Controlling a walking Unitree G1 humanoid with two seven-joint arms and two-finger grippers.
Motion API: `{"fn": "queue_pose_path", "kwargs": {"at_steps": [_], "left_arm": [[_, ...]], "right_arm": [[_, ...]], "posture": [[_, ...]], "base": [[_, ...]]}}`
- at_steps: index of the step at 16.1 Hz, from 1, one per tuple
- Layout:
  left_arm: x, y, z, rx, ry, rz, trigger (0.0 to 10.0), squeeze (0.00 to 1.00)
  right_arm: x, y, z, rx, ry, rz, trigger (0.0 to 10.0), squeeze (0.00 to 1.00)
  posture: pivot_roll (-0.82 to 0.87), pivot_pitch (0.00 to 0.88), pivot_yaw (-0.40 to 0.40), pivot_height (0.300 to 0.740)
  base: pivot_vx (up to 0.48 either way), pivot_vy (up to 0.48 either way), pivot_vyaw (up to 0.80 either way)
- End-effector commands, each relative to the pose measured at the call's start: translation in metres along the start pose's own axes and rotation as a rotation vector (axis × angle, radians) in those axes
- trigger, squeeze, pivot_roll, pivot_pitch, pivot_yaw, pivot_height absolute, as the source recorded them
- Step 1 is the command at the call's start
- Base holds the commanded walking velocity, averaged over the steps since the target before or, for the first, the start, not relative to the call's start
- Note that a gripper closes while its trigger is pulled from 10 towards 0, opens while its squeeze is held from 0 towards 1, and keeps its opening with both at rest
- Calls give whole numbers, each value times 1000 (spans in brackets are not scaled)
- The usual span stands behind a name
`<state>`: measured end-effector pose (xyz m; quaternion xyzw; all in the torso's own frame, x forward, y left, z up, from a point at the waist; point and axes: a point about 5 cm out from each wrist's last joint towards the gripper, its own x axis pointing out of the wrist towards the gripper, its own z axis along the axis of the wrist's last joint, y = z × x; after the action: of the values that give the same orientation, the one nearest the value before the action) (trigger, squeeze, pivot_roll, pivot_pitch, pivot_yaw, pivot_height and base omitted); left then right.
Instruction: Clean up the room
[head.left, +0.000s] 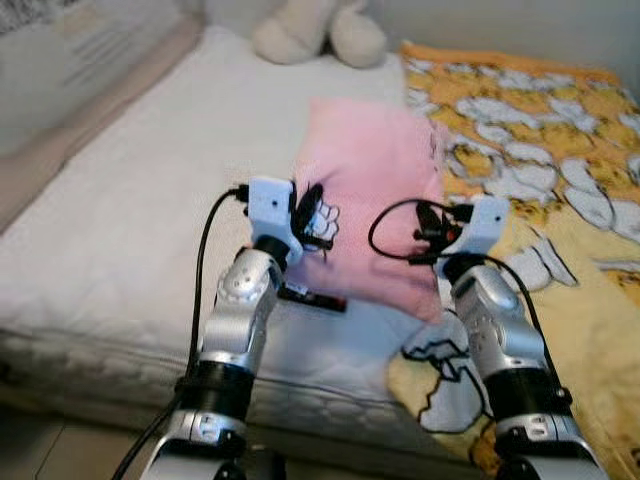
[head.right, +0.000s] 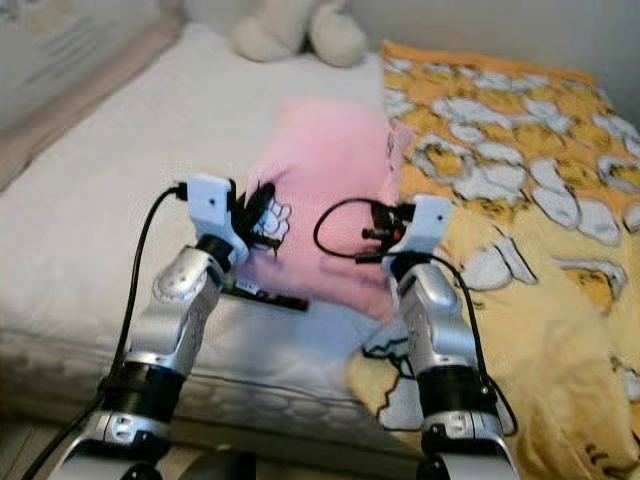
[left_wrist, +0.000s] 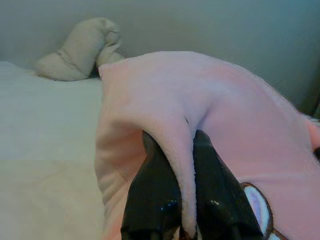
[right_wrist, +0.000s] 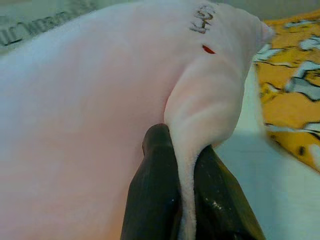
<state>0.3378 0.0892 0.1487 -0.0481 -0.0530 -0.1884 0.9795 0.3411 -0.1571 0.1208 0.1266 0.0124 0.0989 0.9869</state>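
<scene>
Both grippers are clamped on one pink pillow: the left gripper pinches a fold of its near left edge, fabric squeezed between the black fingers, and the right gripper pinches the near right edge the same way, fingers closed on a ridge of plush. The pillow hangs stretched between them, raised above the white mattress with its far end toward the head of the bed. Beneath its near edge lies a small dark object, too blurred to name. To the right, a yellow patterned blanket sprawls rumpled and spills over the bed's edge. A cream stuffed toy sits at the head. Tidying looks barely under way: the pillow is lifted but not placed, and the blanket appears unstraightened.
</scene>
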Motion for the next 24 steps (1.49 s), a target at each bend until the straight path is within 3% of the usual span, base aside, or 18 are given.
{"fn": "queue_pose_path", "kwargs": {"at_steps": [1,5,6,11,19,24], "left_arm": [[-1,11,8,18,-28,60,0,0],[-2,15,-1,15,27,71,0,0],[-2,15,-4,38,45,51,0,0],[0,17,-9,72,80,-11,0,0],[4,14,-10,54,76,9,0,0],[4,12,-11,51,74,8,0,0]], "right_arm": [[-5,-17,2,-20,-11,-66,0,216],[-6,-21,-9,-54,56,-107,0,129],[-8,-22,-11,-63,62,-119,10000,90],[-10,-25,-8,-80,15,-172,10000,90],[-8,-23,-5,-114,0,-158,10000,98],[-6,-21,-5,-111,3,-150,10000,106]], "posture": [[-29,0,-23,740],[-32,0,-21,740],[-35,0,-15,740],[-47,0,-11,740],[-46,0,-19,740],[-37,0,-26,740]], "base": [[0,0,600],[0,227,303],[0,480,0],[0,477,0],[0,469,-96],[58,448,363]]}}
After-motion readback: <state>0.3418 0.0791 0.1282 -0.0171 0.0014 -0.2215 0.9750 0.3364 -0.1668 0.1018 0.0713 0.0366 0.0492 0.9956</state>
